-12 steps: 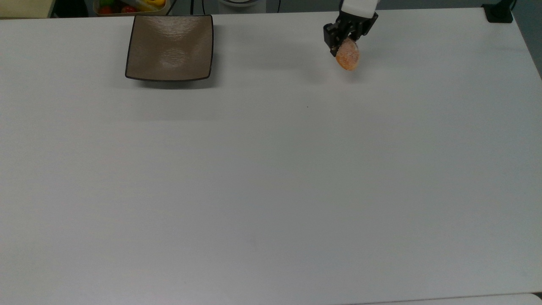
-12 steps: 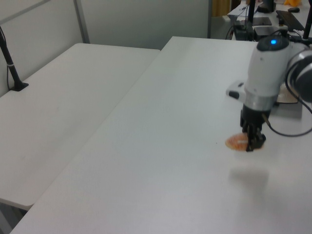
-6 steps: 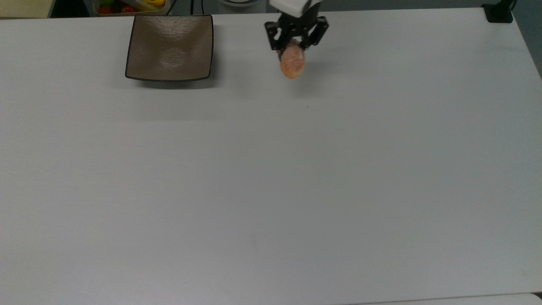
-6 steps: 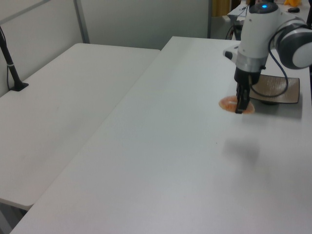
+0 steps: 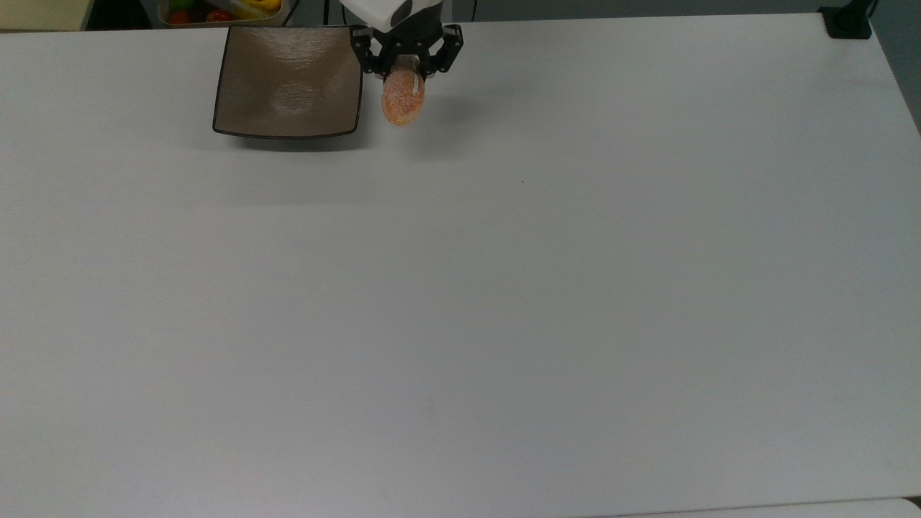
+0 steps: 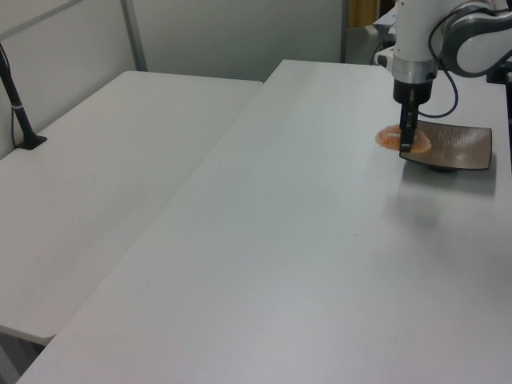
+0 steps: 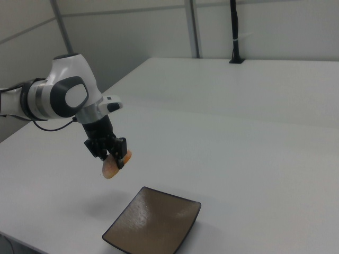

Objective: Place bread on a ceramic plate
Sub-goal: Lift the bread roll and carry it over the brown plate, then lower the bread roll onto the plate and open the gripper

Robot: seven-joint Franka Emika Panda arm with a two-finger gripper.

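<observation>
The claw point(image 5: 405, 70) is gripping the bread point(image 5: 402, 98) between its two black fingers, which are closing across the bun's middle so that the oval is sticking out on either side of them. In the right view the claw point(image 7: 112, 153) is pointing downward with the bread point(image 7: 112, 166) dangling clear of the worktop point(image 7: 222, 153), and a faint shadow is lying on the surface beneath it. In the left view the claw point(image 6: 407, 138) is hanging straight down from the white arm point(image 6: 418, 36), and the bread point(image 6: 392, 138) is showing on either side of the fingers as an orange-brown shape.

The bread is being held in the air just beside the ceramic plate point(image 5: 288, 80), off its edge on the top view's right, and is not resting on it. In the right view the ceramic plate point(image 7: 153, 222) is sitting lower in the picture than the bun, with the bun above and toward the right view's left of the plate's near corner. In the left view the ceramic plate point(image 6: 456, 148) is lying just past the claw on the left view's right.

The plate is sitting flat on the white worktop point(image 5: 504, 288), its glossy brown surface bare. Behind it, at the upper edge of the top view, a tray of colourful fruit point(image 5: 216, 11) is peeking in.
</observation>
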